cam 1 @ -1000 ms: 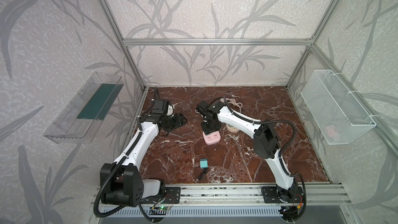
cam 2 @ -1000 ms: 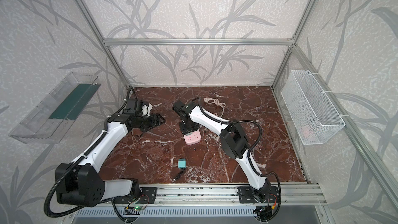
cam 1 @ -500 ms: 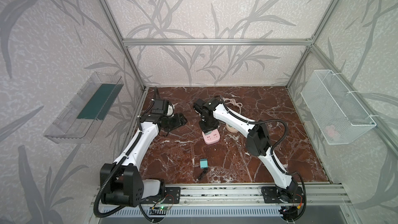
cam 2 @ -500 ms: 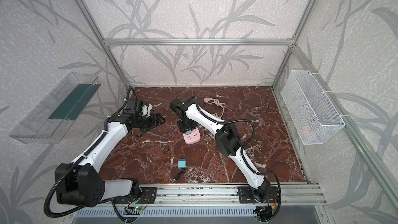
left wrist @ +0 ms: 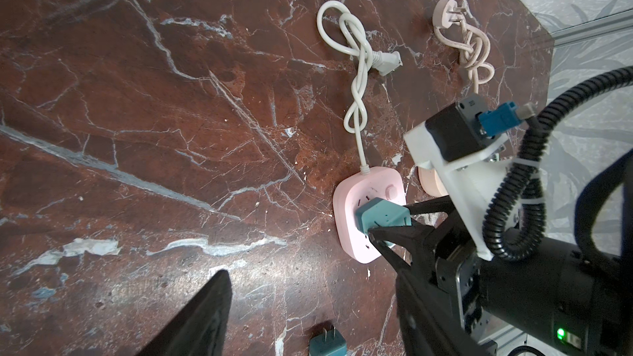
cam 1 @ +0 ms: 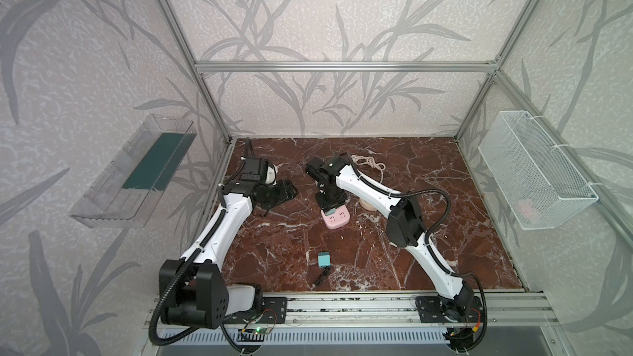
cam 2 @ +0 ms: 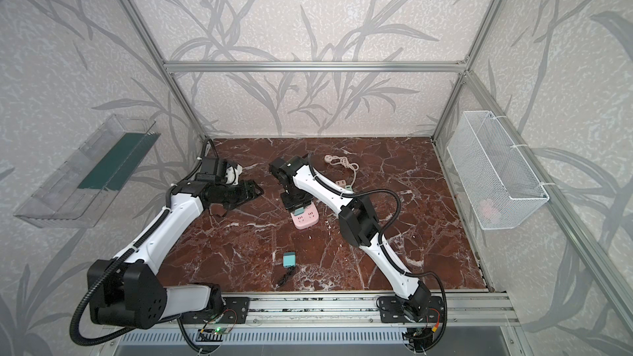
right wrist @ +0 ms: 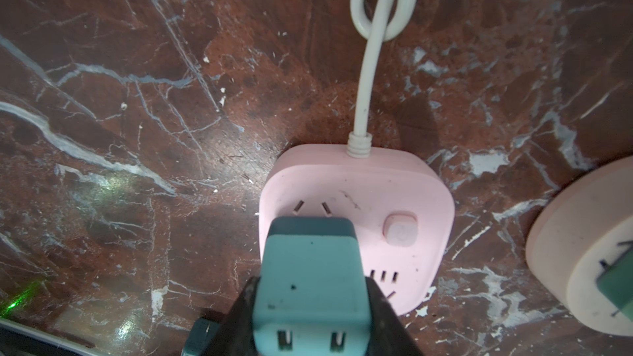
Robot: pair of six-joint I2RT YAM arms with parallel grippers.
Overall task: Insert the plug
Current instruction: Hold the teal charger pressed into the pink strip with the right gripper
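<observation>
Both top views: my right gripper (cam 1: 330,205) stands over the strip (cam 1: 339,221), with the left gripper (cam 1: 289,191) spread and well apart. Left wrist: the plug (left wrist: 382,215) is pinched against the strip's face. Right wrist: the prongs are hidden; I judge a misaligned push may jam them or skid the strip.

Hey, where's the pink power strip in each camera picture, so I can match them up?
In a top view: pink power strip mid-table, under the right gripper.
In a top view: strip mid-table, just left of picture centre.
Left wrist view: strip at the end of the white cord.
Right wrist view: strip large, behind the teal plug.
Shared landmark: that teal plug, gripped against its face.
</observation>
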